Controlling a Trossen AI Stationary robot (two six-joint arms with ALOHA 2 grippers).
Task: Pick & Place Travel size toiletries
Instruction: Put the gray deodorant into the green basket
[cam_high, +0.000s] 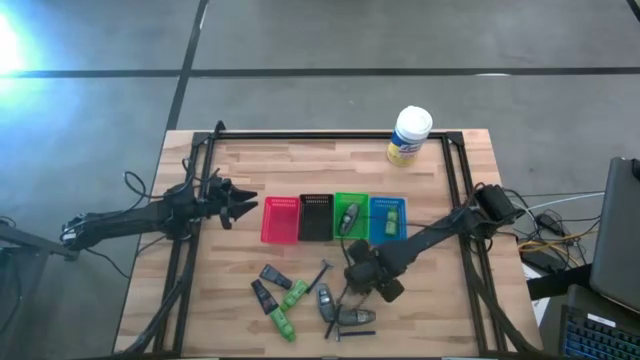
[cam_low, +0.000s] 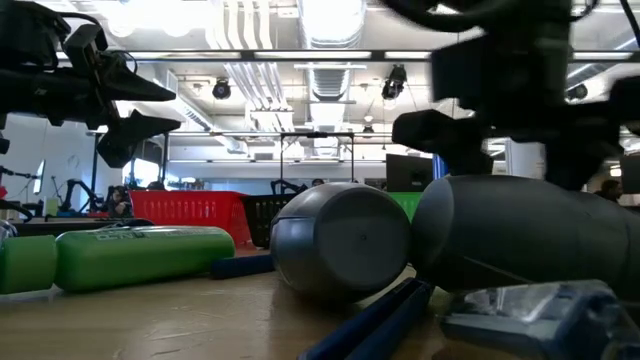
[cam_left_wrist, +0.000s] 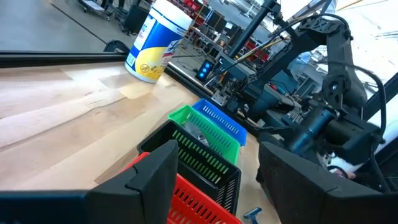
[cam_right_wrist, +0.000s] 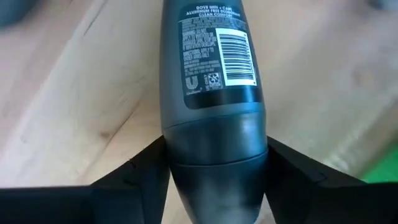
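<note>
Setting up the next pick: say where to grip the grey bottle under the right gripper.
Grip the bottle across its narrow sides at the cap seam, coming from above. It lies flat, label up, so those sides look easiest to reach, and the right gripper straddles them there.

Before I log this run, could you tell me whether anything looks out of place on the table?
Nothing looks spilled or damaged. The loose toiletries lie scattered in front of the bins, and the right gripper grips a grey bottle.
</note>
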